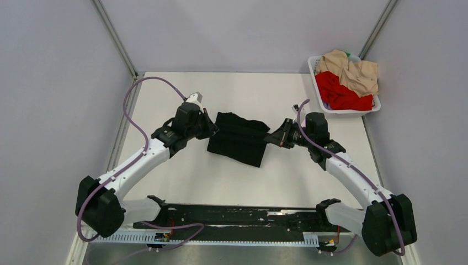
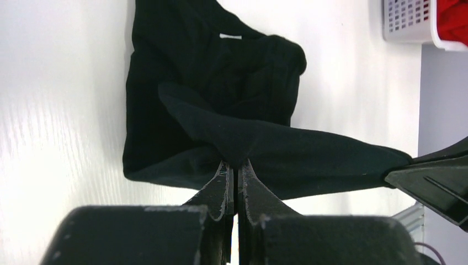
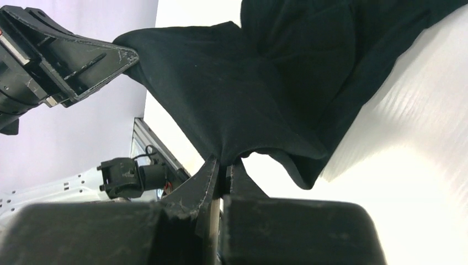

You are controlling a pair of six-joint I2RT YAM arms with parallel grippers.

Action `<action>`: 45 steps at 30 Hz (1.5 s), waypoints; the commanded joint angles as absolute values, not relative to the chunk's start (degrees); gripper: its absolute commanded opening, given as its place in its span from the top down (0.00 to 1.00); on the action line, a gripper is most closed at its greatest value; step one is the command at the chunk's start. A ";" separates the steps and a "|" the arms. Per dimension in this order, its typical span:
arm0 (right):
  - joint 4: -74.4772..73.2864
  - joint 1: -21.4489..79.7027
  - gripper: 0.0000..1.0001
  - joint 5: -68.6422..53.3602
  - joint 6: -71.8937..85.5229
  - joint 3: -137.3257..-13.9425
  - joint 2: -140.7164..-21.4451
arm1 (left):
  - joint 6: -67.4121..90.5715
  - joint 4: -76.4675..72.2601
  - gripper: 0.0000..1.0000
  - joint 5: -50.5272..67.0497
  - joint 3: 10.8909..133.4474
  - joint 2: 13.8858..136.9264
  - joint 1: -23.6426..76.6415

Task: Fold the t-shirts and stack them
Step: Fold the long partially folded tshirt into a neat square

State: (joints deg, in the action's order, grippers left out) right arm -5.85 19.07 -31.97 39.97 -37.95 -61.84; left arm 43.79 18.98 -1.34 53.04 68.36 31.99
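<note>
The black t-shirt (image 1: pixel 240 137) lies partly folded in the middle of the table, one layer lifted and stretched between my two grippers. My left gripper (image 1: pixel 213 128) is shut on its left edge; in the left wrist view the jaws pinch black cloth (image 2: pixel 234 163) and the white tag (image 2: pixel 230 37) shows at the collar. My right gripper (image 1: pixel 273 138) is shut on the right edge, its jaws pinching black cloth in the right wrist view (image 3: pixel 223 163). The red t-shirt (image 1: pixel 342 91) and the beige t-shirt (image 1: pixel 353 69) lie crumpled in the basket.
The white plastic basket (image 1: pixel 319 91) stands at the table's far right corner, and its corner shows in the left wrist view (image 2: pixel 405 22). Grey walls close in the table on three sides. A black rail (image 1: pixel 243 218) with the arm bases runs along the near edge.
</note>
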 commanded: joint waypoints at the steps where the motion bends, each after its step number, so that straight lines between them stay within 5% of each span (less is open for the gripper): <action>1: -0.88 16.20 1.00 -33.26 37.96 -41.74 -66.33 | 40.89 15.02 1.00 -3.77 57.46 72.50 28.21; 19: 7.49 9.96 1.00 -39.29 38.89 -50.34 -90.91 | 40.08 15.21 0.99 1.73 68.08 96.22 21.53; 23: 9.80 8.91 0.98 -41.28 40.53 -52.89 -96.17 | 40.32 15.51 0.78 2.58 70.67 100.09 19.94; 26: 11.30 7.70 0.74 -43.03 42.04 -56.49 -100.12 | 39.78 13.16 0.56 4.87 73.52 103.43 19.16; 31: 11.40 5.89 0.36 -45.31 44.29 -64.03 -106.55 | 37.89 13.45 0.03 6.91 81.89 107.14 18.01; 36: 9.79 5.96 0.00 -42.50 42.64 -61.51 -103.47 | 35.25 13.76 0.00 9.74 81.37 102.91 17.76; 42: 7.59 7.47 0.00 -41.18 38.82 -54.63 -95.04 | 30.72 7.77 0.00 21.88 70.64 94.95 19.21; 45: 5.99 8.87 0.00 -39.12 35.47 -51.63 -91.49 | 24.83 9.87 0.00 18.85 66.89 92.51 22.69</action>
